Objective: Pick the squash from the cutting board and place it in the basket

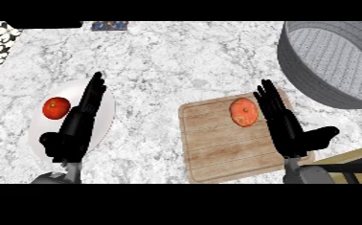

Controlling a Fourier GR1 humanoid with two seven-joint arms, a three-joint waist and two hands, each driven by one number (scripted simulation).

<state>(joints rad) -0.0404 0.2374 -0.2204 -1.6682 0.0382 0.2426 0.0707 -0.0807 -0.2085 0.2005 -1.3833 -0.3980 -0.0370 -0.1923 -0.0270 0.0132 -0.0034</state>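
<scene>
A: Where is the squash (pixel 243 112)?

B: On the board (pixel 226 147), near its far edge, just left of the right robot hand's (pixel 286 128) fingers. I cannot tell whether they touch it.

A: And that robot hand, how does it stand?

B: Fingers straight and together, pointing away, thumb spread out to the right. It holds nothing. It lies over the board's right edge.

A: The basket (pixel 318 71)?

B: Grey and round, on the bench (pixel 184 61), beyond the right robot hand and off to its right, well apart from the squash.

A: The left robot hand (pixel 74 126)?

B: Also flat, fingers straight, thumb out to the left, nothing in it. It lies over a white plate (pixel 106 109).

A: Anything on that plate?

B: A tomato (pixel 56 107), just left of the left robot hand's fingers, apart from them.
</scene>
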